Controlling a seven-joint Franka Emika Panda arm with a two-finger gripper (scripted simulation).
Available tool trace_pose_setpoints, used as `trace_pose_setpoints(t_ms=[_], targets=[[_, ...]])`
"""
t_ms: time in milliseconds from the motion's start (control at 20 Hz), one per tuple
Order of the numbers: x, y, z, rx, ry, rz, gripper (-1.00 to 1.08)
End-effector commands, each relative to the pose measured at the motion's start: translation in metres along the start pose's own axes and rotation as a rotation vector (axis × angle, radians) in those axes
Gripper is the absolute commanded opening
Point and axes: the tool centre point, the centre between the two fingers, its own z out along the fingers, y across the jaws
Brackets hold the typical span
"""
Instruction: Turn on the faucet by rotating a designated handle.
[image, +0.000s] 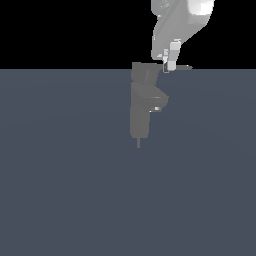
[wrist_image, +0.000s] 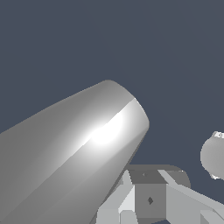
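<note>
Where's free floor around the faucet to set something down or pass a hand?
In the exterior view, bare floor shows on both sides of the faucet and below its base pin. It is crowded only at the top: the claw sits at the handle, just above the spout. Whether the claw grips it, I cannot tell.

flat slate-blue floor (image: 60, 190), grey faucet (image: 140, 117) standing on it

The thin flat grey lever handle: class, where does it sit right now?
In the exterior view, the thin flat grey lever handle juts toward that view's right from the faucet's top cap, at the white gripper's fingertips.
</note>
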Motion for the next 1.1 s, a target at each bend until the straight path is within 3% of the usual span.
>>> trace_pose_setpoints(t_ms=[0, 1050], targets=[[0.008, -0.007, 0.001, 0.004, 0.001, 0.003, -1.0], [0.053, -0.04, -0.002, 0.01, 0.0, 0.017, -1.0]])
